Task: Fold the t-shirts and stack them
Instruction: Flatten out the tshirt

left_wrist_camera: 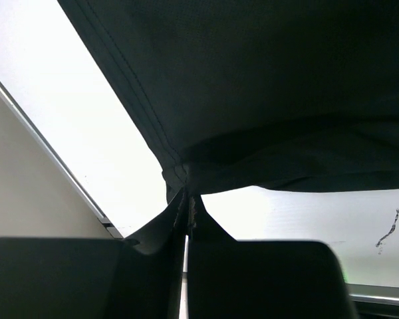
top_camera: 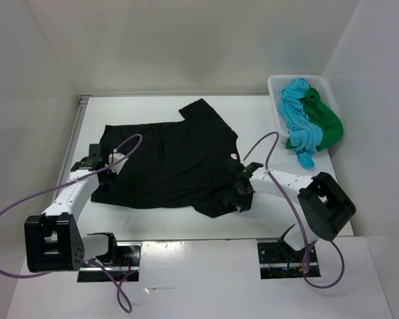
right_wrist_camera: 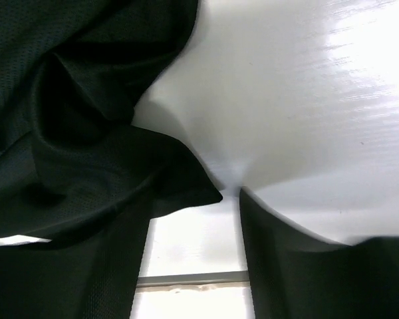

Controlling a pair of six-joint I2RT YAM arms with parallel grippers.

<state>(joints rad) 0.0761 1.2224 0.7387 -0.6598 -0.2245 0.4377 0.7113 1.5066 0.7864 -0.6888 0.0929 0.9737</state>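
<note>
Fingers (left_wrist_camera: 266, 279) of the left gripper (left_wrist_camera: 186, 207) pinch the black t-shirt (top_camera: 173, 159) at its edge, cloth spreading ahead of them, while those of the right gripper (top_camera: 240, 191) stand spread beside a bunched hem, so the first fold seems in hand and next they must close on it.

White table (top_camera: 139, 109): black t-shirt (top_camera: 166, 166), mesh basket (top_camera: 289, 78).

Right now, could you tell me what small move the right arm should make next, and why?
Probably ease the right gripper forward and shut it on the black t-shirt's edge. The left gripper is shut on the opposite hem, while the right one looks open, with a point of cloth just ahead of its gap.
</note>
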